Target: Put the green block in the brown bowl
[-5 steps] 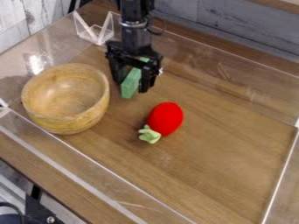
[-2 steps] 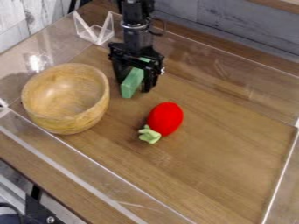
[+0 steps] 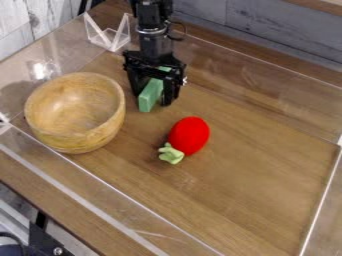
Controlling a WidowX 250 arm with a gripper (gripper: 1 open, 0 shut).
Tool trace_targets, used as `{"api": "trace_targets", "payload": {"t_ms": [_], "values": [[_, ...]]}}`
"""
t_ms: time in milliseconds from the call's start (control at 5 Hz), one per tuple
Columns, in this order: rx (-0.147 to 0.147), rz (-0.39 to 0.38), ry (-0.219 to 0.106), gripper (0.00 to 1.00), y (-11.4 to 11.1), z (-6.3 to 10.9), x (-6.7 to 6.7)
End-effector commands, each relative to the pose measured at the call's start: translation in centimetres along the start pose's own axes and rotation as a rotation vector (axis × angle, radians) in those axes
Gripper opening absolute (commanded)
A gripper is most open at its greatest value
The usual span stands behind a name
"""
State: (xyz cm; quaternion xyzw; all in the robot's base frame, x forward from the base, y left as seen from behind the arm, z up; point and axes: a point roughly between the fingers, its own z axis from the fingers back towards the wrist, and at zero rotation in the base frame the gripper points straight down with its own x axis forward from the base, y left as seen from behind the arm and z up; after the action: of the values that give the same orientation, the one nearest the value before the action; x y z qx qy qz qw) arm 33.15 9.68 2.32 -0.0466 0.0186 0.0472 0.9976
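Note:
The green block (image 3: 148,96) lies on the wooden table just right of the brown bowl (image 3: 75,111), seen end-on as a short light-green bar. My gripper (image 3: 154,92) points straight down over it, open, with a black finger on each side of the block. The fingertips sit low, near the table surface, and the block stands between them; whether they touch it I cannot tell. The bowl is round, light wood with thick walls, and nothing shows inside it.
A red strawberry toy (image 3: 187,137) with green leaves lies to the right of the bowl, in front of the gripper. Clear plastic walls (image 3: 80,200) fence the table on all sides. A clear stand (image 3: 106,32) sits at the back left.

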Motion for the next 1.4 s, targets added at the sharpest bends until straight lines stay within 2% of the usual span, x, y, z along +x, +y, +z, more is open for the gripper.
{"api": "trace_targets", "payload": {"t_ms": [0, 200, 600, 1000, 1200], "values": [[0.004, 0.003, -0.056, 1.0, 0.4, 1.5, 1.0], [0.003, 0.007, -0.055, 0.0, 0.5, 1.4, 1.1], [-0.003, 0.062, -0.081, 0.0, 1.4, 3.7, -0.3], [-0.009, 0.168, -0.129, 0.0, 3.7, 7.2, -3.0], [-0.007, 0.206, -0.13, 0.0, 4.4, 7.9, -4.3]]}}
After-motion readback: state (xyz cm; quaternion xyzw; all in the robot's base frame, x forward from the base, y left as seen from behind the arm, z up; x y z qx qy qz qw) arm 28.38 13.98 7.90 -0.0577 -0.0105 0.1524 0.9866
